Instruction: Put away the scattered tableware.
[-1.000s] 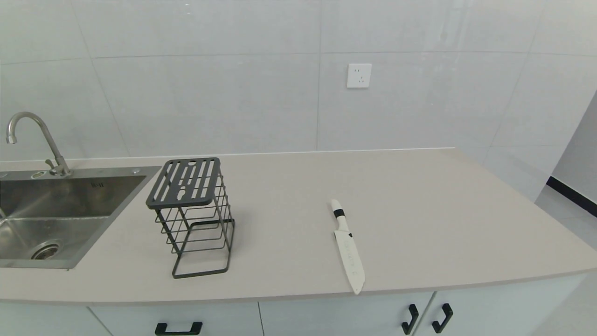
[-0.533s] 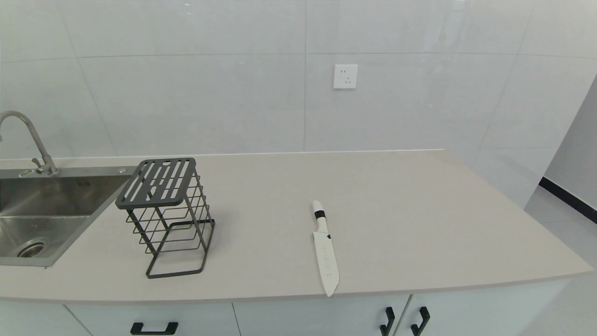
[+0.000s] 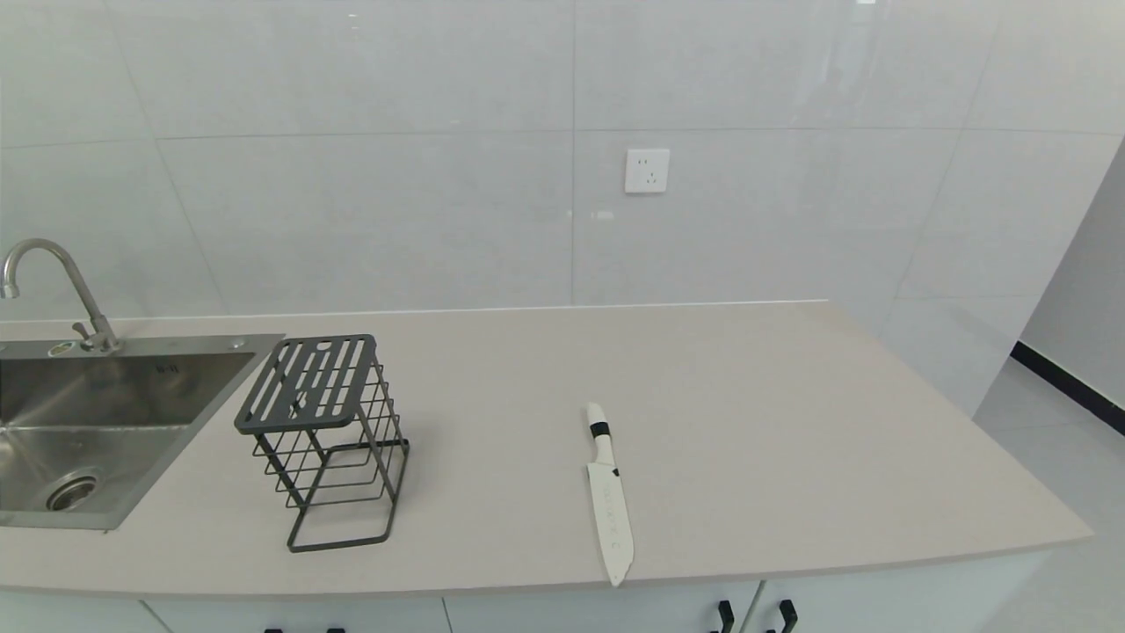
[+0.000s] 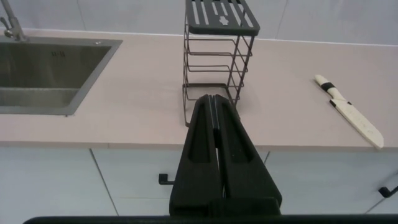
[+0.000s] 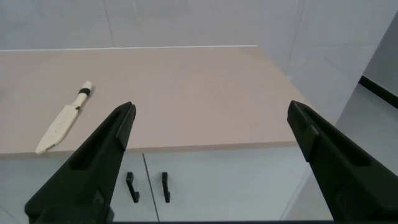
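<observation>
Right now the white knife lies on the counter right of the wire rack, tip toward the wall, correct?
No. The head view shows the knife with tip toward the front edge of the counter, right of the wire rack.

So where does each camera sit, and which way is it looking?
Head view: on the robot's head, facing forward and down at the counter, sink, rack and knife.
Left wrist view: on the left wrist, low before the counter, facing the rack; shut left gripper in front.
Right wrist view: on the right wrist, facing the counter's end; open right gripper in front.
All three share the knife.
</observation>
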`<state>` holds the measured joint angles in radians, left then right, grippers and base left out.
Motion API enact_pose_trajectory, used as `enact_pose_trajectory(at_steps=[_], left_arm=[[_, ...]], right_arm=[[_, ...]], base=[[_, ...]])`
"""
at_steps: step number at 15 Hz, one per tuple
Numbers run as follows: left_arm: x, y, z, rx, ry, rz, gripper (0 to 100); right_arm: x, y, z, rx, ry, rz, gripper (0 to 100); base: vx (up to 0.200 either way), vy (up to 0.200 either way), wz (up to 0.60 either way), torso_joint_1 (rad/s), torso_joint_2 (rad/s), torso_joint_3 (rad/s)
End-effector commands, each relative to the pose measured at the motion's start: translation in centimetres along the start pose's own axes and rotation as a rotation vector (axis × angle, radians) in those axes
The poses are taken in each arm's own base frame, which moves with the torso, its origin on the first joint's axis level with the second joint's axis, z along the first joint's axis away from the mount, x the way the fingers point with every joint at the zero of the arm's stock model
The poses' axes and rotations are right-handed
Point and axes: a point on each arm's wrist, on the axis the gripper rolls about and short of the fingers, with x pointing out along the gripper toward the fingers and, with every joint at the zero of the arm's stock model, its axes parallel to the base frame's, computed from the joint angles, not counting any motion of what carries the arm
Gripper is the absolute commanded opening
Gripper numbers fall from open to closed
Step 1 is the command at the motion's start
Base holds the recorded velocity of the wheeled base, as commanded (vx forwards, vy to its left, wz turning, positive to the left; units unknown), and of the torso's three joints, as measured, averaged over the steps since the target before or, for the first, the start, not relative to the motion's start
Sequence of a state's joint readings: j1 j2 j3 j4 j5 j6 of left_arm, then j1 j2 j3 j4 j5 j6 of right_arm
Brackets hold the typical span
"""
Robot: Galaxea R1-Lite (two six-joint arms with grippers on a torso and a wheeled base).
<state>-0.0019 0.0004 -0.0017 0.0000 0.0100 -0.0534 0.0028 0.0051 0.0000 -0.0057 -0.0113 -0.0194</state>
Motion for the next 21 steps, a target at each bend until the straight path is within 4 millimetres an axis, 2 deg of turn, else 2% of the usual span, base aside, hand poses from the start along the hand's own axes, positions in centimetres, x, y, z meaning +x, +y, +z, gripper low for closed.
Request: enact_pose_trajectory(at_steps=[1, 2, 21], left_arm=[[0.00, 0.00, -0.02, 0.000, 0.001, 0.001, 0], [0.00, 0.00, -0.01, 0.000, 0.000, 0.001, 0], [0.00, 0.00, -0.01, 0.000, 0.000, 0.001, 0]], right_arm=[[0.00, -0.01, -0.01, -0.001, 0.001, 0.001, 100], [0.00, -0.01, -0.01, -0.001, 0.001, 0.001, 100], [0.00, -0.01, -0.01, -0.002, 0.001, 0.001, 100]], base=[[0.000, 0.200, 0.00, 0.041, -0.10, -0.066], [0.000, 0.200, 0.00, 0.012, -0.06, -0.022], [0.000, 0.000, 0.00, 0.000, 0.00, 0.000]])
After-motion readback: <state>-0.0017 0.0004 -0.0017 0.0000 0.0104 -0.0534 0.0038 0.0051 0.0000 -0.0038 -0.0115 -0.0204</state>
